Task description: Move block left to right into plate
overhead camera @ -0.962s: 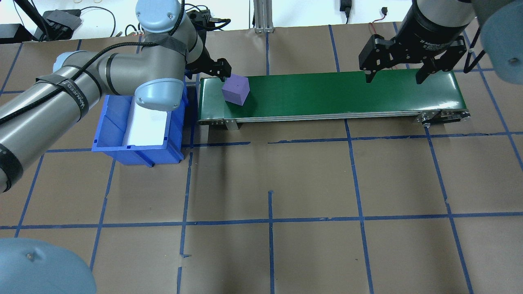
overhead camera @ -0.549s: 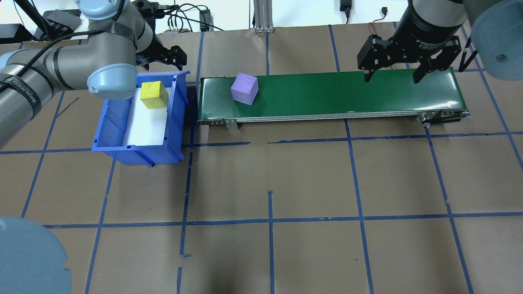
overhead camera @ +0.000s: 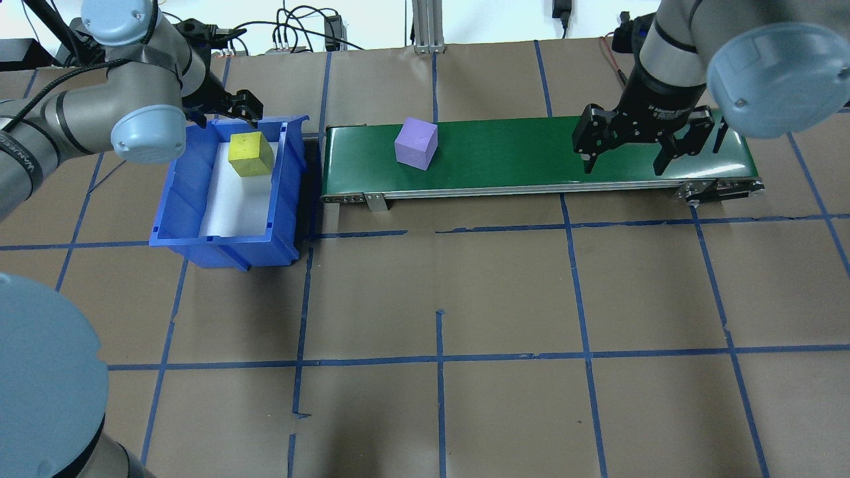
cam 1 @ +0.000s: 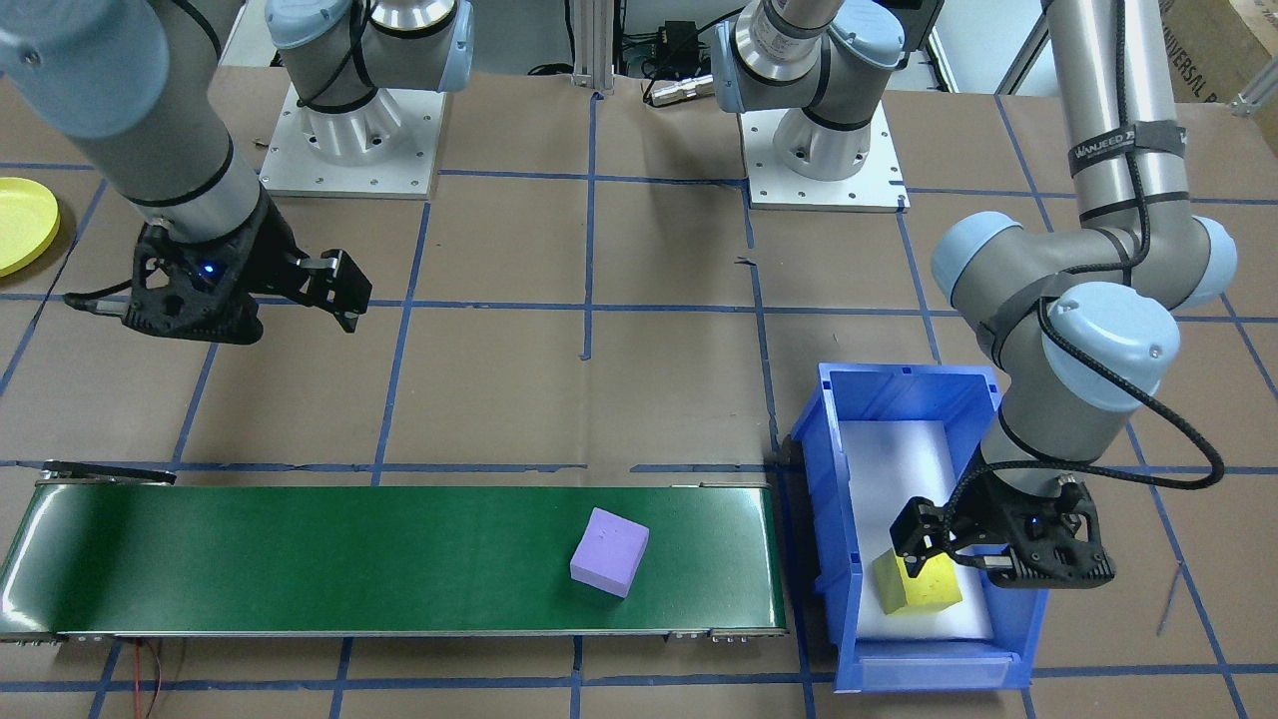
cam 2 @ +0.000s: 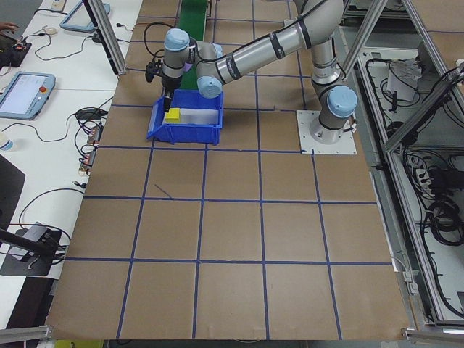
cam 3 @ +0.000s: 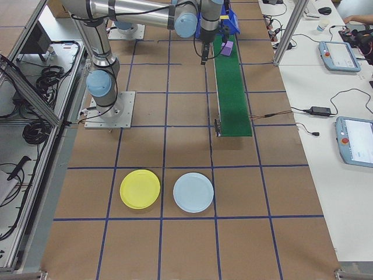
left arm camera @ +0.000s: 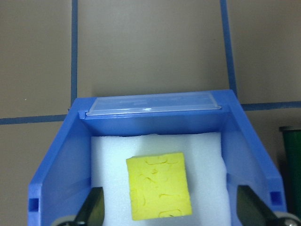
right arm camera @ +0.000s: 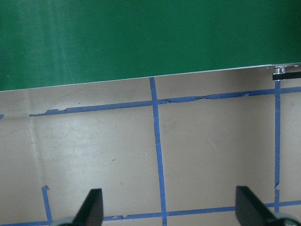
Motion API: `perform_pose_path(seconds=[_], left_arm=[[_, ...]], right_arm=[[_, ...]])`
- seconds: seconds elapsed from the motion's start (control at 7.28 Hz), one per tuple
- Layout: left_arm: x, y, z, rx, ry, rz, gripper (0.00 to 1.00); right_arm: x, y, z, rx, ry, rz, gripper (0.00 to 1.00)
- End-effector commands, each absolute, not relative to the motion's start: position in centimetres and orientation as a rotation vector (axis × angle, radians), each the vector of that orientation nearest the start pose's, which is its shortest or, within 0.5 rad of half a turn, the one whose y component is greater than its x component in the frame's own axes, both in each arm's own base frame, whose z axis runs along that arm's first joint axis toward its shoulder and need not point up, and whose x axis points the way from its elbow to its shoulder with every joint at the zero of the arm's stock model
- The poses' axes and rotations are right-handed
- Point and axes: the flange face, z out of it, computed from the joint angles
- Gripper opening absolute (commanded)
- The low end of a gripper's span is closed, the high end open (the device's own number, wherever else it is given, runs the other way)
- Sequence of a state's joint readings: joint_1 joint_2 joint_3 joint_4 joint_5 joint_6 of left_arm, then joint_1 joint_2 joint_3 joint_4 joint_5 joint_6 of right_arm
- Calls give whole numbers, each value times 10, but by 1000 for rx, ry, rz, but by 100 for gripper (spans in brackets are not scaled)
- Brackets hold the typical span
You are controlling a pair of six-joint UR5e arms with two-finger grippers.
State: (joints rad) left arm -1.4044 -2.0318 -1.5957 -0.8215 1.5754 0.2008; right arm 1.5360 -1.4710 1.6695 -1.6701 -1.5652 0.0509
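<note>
A green conveyor belt (overhead camera: 531,156) is running across the paper-covered counter (overhead camera: 438,299), where the right gripper (overhead camera: 622,151) is hovering, jaws spread and empty, beside its middle stretch. At the belt's left end, a blue bin (overhead camera: 222,236) is sitting beneath the left gripper (cam 1: 924,544), also spread wide and holding nothing. The yellow plate (cam 3: 140,189) is lying well apart from both grippers, just beside a pale blue plate (cam 3: 193,192). The purple block (overhead camera: 416,143) is riding the belt between the grippers; a yellow block (left arm camera: 159,186) is resting directly below the left one.
</note>
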Motion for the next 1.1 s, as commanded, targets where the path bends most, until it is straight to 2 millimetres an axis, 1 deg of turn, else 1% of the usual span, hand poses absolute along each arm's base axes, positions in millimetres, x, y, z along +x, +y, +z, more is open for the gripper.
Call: perform_pose_path(seconds=[0.0, 0.14, 0.27, 0.55, 0.69, 0.82, 0.96], left_arm=[[-17, -686, 258, 49, 3078, -342, 100], [-16, -695, 253, 45, 3079, -345, 100], [-18, -698, 253, 49, 3101, -356, 100], [-19, -700, 233, 53, 3123, -317, 100], [-19, -700, 232, 57, 3132, -318, 77], [-20, -698, 229, 59, 3132, -311, 57], [-19, -699, 235, 56, 3122, -322, 46]], right_arm=[[117, -516, 357, 140, 3133, 145, 100], [117, -511, 342, 130, 3130, 190, 100], [117, -512, 344, 135, 3128, 190, 100], [114, -514, 346, 132, 3136, 178, 100], [111, -514, 345, 126, 3157, 177, 100], [109, -513, 342, 130, 3186, 188, 100], [108, -518, 343, 128, 3185, 176, 100]])
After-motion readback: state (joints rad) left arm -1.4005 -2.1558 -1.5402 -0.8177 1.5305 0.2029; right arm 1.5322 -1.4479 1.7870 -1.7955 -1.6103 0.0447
